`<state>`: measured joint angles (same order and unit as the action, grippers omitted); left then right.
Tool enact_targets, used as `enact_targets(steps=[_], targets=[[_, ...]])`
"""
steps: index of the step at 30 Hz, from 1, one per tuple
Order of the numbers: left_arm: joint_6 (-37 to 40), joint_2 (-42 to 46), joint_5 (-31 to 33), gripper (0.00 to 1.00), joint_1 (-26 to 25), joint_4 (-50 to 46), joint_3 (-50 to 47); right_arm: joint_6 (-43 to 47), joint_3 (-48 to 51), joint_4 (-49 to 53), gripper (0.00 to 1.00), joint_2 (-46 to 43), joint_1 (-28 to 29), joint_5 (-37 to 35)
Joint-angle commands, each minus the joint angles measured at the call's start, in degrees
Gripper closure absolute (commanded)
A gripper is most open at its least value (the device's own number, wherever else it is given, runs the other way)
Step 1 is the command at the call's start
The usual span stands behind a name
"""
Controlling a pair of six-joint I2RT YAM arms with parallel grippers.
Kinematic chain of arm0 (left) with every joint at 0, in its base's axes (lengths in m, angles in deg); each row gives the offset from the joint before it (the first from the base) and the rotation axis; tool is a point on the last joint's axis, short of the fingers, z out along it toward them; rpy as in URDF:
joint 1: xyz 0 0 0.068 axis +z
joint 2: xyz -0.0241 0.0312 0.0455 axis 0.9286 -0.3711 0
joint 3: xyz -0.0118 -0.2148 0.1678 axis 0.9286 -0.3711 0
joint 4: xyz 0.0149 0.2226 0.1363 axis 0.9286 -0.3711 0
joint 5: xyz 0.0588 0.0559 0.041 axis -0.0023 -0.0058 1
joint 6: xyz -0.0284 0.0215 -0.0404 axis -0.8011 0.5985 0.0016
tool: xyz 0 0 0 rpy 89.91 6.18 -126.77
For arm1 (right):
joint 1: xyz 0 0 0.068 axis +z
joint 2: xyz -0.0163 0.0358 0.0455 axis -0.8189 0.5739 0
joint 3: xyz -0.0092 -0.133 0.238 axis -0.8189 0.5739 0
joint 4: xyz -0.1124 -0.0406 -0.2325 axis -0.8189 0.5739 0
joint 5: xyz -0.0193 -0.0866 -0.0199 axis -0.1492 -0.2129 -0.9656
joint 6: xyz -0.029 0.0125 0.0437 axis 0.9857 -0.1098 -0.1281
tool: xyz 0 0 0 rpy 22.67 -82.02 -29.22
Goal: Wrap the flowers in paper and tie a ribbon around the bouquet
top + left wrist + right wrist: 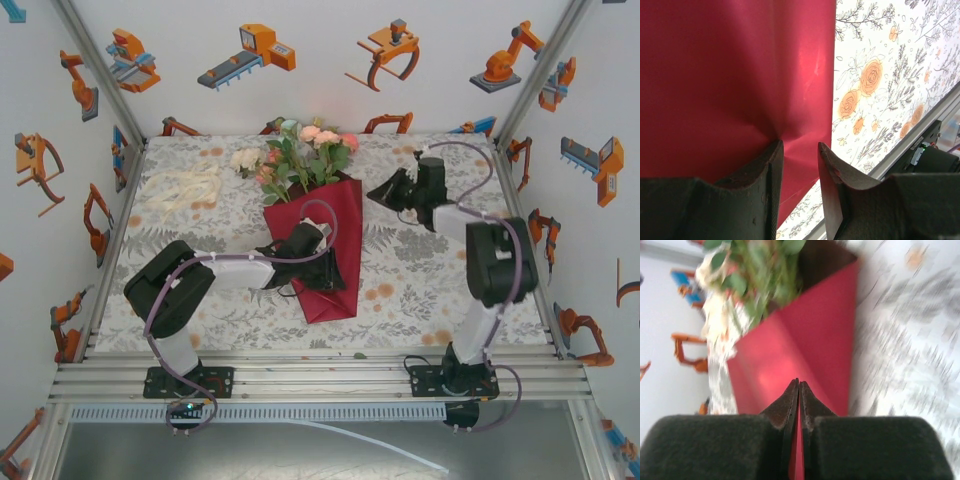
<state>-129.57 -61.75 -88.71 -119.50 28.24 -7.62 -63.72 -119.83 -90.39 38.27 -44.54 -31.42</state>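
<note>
The bouquet lies mid-table: pink, peach and white flowers point(300, 155) stick out of the back end of the dark red paper point(335, 215), which is folded into a cone narrowing toward me. My left gripper point(325, 272) presses on the cone's lower half. In the left wrist view it point(800, 145) is open, one fingertip denting the paper point(730, 65). My right gripper point(378, 193) hovers at the cone's upper right edge. Its wrist view is blurred, with the gripper point(799, 382) shut over the paper point(810, 340) and the flowers point(750, 280) beyond. The cream ribbon point(182, 187) lies bunched at back left.
A floral tablecloth point(420, 270) covers the table, and white walls with robot prints enclose three sides. The aluminium front rail point(920, 132) runs close to the cone's narrow end. One white rose point(245, 158) lies slightly left of the bunch.
</note>
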Motion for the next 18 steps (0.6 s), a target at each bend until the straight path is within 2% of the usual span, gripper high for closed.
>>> enact_targets(steps=[1,3,9,13,18], targets=[[0.31,-0.21,1.98,0.63,0.16,-3.46,-0.7,0.84,11.76,-2.2,1.0,-6.72,3.6,1.02],[0.89,-0.09,2.25,0.63,0.22,-4.36,-0.25,-0.48,18.75,-4.14,1.0,-11.06,5.63,0.79],[1.22,-0.74,2.58,0.63,0.22,-4.93,0.58,-4.23,30.67,-7.32,1.0,-18.34,11.75,-0.6],[0.85,-1.05,2.52,0.63,0.22,-4.38,0.76,-7.48,35.57,-12.26,1.0,-18.52,14.8,-2.3],[0.98,-1.08,2.43,0.63,0.22,-4.81,1.08,-8.51,36.8,-15.84,1.0,-14.12,15.05,-3.88]])
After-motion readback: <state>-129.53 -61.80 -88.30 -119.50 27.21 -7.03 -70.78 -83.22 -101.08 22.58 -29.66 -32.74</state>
